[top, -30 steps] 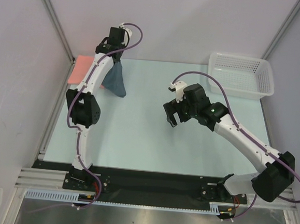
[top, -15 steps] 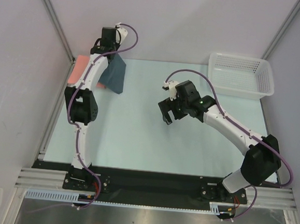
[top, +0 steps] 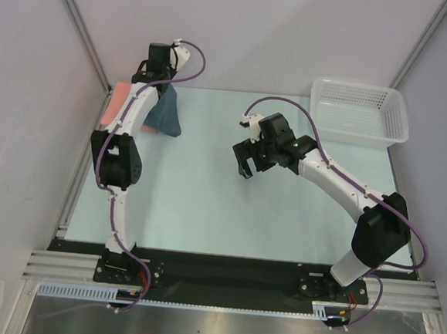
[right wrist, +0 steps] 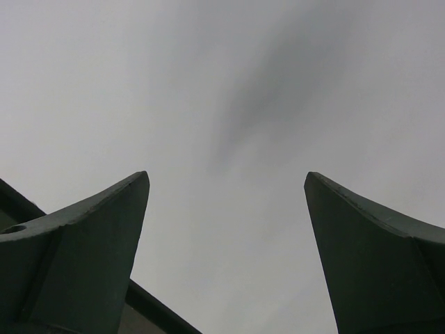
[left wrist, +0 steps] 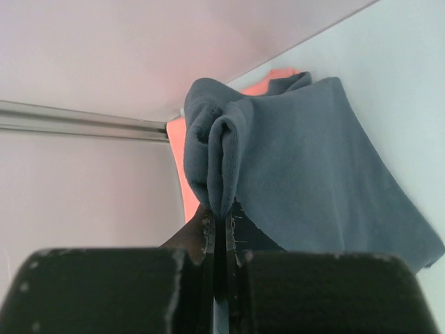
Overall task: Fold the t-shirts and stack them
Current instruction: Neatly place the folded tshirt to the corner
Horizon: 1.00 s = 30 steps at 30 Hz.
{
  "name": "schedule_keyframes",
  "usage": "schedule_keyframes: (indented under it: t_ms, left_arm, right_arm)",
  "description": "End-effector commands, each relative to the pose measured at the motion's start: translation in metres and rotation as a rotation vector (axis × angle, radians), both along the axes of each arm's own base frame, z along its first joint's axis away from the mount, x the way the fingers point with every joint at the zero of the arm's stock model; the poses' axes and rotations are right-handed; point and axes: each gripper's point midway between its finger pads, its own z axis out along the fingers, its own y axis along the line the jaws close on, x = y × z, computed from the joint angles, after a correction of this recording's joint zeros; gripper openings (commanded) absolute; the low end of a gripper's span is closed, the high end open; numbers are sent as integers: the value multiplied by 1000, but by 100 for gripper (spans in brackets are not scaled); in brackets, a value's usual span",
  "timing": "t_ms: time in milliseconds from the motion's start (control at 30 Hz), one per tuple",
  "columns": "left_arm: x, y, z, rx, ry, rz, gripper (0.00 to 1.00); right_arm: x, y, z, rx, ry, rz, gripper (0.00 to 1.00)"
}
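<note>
L gripper (left wrist: 219, 212) clamped on bunched slate t-shirt (top: 168, 115), which dangles at worktop's (top: 205, 204) far-left corner beside folded salmon t-shirt (top: 117, 103). R gripper (top: 248, 167) wide apart, empty. Looks like the stacking step; next I'd lay slate squarely on salmon, then release.

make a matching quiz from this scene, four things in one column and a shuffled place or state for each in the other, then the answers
Things
1. grey shirt
2. pink shirt
3. basket
4. right gripper

Place or state
A. far right corner of the table
B. open, holding nothing, above mid table
C. pinched in the left gripper
D. far left corner, partly hidden behind the grey shirt

Pairs: 1-C, 2-D, 3-A, 4-B
</note>
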Motion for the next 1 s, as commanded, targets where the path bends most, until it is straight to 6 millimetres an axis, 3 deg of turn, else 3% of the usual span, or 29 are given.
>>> schedule_keyframes:
  t_ms: [0, 100, 333, 767, 967]
  left_arm:
    - [-14, 13, 80, 44, -160, -9, 0]
    - [-18, 24, 92, 49, -183, 13, 0]
    - [-18, 35, 94, 43, -194, 14, 0]
    - [-3, 46, 74, 62, -185, 12, 0]
    - [17, 51, 58, 44, -180, -3, 0]
  right_arm:
    - [11, 11, 23, 59, -44, 1, 100]
    - [12, 10, 22, 53, -43, -4, 100]
    - [15, 11, 22, 57, -40, -4, 100]
    - [20, 14, 14, 57, -16, -14, 100]
    - [20, 14, 12, 50, -7, -14, 100]
